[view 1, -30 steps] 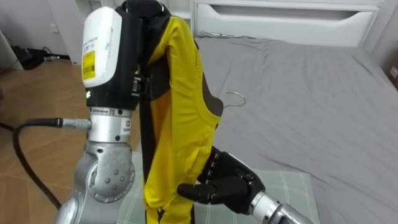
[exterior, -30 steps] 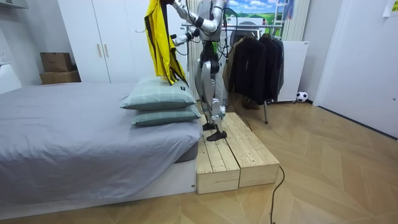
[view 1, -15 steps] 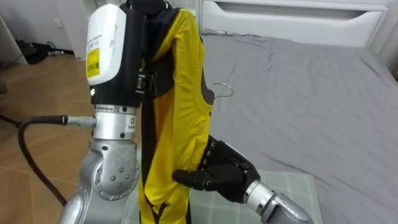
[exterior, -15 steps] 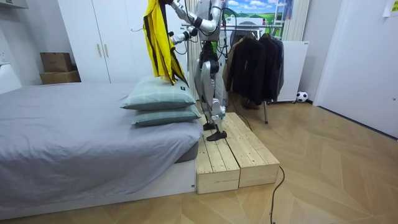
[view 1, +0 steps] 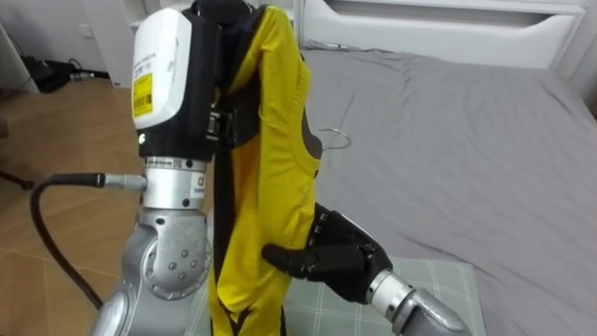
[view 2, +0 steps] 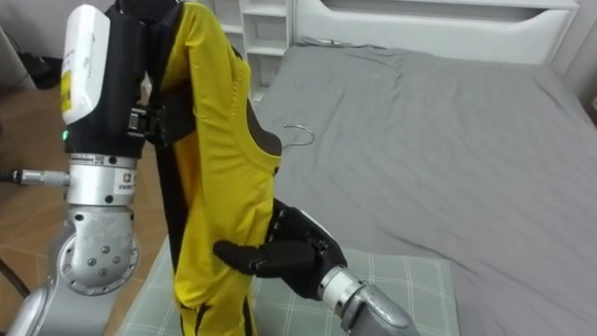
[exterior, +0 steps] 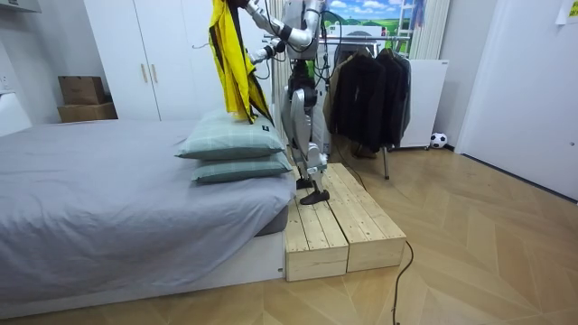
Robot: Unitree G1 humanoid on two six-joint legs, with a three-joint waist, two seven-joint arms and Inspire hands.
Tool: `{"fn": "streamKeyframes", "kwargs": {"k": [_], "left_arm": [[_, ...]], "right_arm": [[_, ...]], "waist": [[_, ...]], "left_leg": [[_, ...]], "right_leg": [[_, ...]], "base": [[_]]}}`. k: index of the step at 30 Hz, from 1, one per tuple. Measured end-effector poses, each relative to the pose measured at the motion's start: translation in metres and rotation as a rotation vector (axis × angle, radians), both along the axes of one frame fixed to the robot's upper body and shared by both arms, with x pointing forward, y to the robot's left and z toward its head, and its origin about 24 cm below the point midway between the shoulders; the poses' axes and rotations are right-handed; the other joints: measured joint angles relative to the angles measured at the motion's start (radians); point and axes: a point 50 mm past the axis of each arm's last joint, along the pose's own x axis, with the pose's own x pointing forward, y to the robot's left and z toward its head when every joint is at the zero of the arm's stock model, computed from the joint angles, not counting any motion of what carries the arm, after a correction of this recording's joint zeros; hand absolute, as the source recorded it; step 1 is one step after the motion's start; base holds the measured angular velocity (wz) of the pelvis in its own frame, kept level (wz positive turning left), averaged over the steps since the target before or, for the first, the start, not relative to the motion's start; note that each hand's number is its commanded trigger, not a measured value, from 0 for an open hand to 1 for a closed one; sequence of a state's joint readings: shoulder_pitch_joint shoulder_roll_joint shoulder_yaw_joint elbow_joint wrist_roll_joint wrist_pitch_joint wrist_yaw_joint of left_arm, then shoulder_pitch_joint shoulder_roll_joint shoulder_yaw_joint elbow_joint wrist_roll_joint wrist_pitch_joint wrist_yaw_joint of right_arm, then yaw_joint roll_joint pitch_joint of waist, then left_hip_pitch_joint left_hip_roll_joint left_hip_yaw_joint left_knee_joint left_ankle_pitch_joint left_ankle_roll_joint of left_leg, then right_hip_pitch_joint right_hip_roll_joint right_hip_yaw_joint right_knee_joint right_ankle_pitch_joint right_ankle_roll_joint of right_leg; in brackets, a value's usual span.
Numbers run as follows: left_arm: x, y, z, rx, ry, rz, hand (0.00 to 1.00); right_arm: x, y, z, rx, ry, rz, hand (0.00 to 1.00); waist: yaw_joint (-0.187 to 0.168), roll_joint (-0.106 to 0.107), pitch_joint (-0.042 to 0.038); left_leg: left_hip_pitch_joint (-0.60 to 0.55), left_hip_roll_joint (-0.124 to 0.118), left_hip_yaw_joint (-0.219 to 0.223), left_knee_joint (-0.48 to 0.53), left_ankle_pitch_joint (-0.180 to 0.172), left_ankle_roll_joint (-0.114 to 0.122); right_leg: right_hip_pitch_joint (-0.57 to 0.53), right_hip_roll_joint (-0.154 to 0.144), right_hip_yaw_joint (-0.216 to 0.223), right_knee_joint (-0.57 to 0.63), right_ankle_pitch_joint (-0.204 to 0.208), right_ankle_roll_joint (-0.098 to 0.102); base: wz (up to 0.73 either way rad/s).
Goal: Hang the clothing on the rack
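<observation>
The robot stands upright on a low wooden platform at the side of a bed, facing the pillows, with its left arm lifted high and a yellow jacket dangling from the top of that arm. In the eye views the jacket falls in a long fold right against the raised left forearm, its lower end hanging above a green checked pillow without clearly touching it. A black strip runs down its near edge and a grey lining shows at the neck opening. The wire hook of a hanger pokes out sideways from that opening, toward the grey bedcover. The left hand is at the very top, buried in the dark upper cloth (how it is closed on the garment I cannot tell). The right hand comes in from the lower right and meets the jacket low on its far edge: its thumb lies across the front of the yellow cloth and the hand is still almost fully open, only starting to close, so it does not yet have hold of the fabric there. In the room view two pillows are stacked at the end of the bed below the jacket. Behind the robot a clothes rack carries dark garments, and a white wardrobe stands at the room view's left.
</observation>
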State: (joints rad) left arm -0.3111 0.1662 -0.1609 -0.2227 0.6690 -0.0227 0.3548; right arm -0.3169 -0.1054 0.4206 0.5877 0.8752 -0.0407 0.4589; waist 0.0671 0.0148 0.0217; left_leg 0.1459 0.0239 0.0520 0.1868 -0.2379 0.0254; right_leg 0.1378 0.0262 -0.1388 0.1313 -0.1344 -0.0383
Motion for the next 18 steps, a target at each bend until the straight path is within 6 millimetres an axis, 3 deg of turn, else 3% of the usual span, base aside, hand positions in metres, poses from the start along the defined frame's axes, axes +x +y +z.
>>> {"fn": "streamKeyframes", "kwargs": {"k": [18], "left_arm": [[0.0025, 0.0016, -0.0036, 0.003, 0.034, 0.006, 1.0]], "right_arm": [[0.0044, -0.0045, 0.0037, 0.006, -0.007, -0.01, 1.0]], "waist": [[-0.003, -0.002, 0.0007]], "left_leg": [[0.016, -0.001, -0.012, -0.023, 0.0, 0.0]], "right_leg": [[0.011, 0.002, 0.0, -0.015, 0.0, 0.0]], "base": [[0.0]]}}
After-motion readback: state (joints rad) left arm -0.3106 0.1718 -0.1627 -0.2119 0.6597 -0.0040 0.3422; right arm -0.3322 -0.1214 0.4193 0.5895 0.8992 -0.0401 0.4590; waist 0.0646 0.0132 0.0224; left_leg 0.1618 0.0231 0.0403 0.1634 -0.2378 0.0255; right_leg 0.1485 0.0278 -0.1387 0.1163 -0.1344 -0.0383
